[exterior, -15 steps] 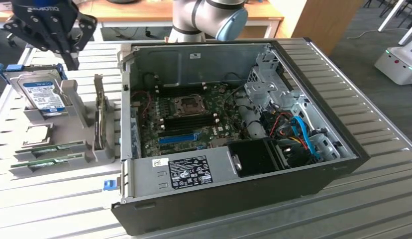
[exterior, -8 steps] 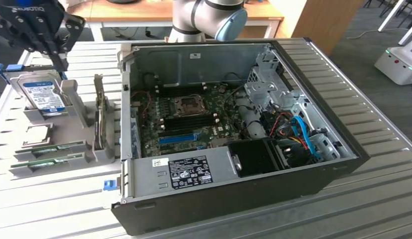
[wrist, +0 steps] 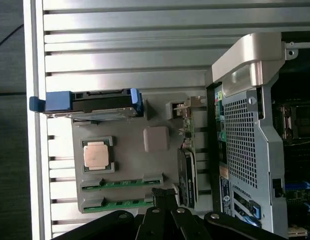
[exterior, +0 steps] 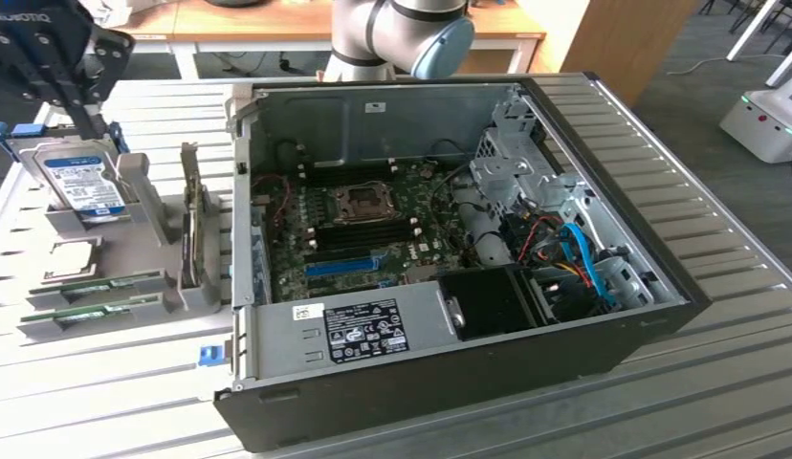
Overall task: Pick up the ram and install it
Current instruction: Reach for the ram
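Two green ram sticks (exterior: 97,285) lie side by side on edge in slots of a grey parts holder (exterior: 141,191), at the exterior view's left of the open computer case (exterior: 409,382). In the wrist view the ram sticks (wrist: 122,183) sit just beyond my fingertips. My black gripper (exterior: 93,120) hangs high over the holder, well apart from the ram. The gripper (wrist: 164,196) is shut and holds nothing.
The holder also carries a silver hard drive (exterior: 83,182) with blue end pieces, a processor chip (exterior: 58,258) and an upright expansion card (exterior: 192,229). Inside the case lie the motherboard (exterior: 370,206), a blue slot (exterior: 339,266), cables and drive cages. The slatted metal table (exterior: 702,316) lies all around.
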`<control>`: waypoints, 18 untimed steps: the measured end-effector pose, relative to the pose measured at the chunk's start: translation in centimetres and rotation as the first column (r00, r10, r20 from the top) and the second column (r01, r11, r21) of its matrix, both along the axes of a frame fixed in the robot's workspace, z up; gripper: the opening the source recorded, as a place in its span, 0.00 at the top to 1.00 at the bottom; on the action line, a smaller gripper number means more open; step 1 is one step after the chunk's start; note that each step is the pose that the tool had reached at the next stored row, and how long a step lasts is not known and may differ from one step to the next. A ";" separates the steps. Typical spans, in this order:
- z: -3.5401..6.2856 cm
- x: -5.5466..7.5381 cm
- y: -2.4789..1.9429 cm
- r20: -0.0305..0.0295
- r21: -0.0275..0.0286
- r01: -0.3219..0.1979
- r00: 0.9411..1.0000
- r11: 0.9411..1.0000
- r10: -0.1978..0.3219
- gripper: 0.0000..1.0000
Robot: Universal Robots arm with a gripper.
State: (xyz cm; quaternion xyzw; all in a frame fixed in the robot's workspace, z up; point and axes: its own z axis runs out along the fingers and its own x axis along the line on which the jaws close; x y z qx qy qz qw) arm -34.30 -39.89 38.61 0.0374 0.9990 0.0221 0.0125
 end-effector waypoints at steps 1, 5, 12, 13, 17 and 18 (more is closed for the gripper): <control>-0.01 -0.3 0.00 0.000 0.000 0.000 1.000 1.000 0.000 0.89; -0.04 -1.4 0.00 0.000 0.000 0.000 1.000 1.000 0.000 0.89; -0.10 -3.2 0.00 0.000 0.000 0.000 1.000 1.000 0.000 0.89; -0.11 -3.4 0.00 0.000 0.000 0.000 1.000 1.000 0.000 0.89; -0.14 -4.4 0.00 0.000 0.000 0.000 1.000 1.000 0.000 0.89; -0.15 -4.7 0.00 0.000 0.000 0.000 1.000 1.000 0.000 0.89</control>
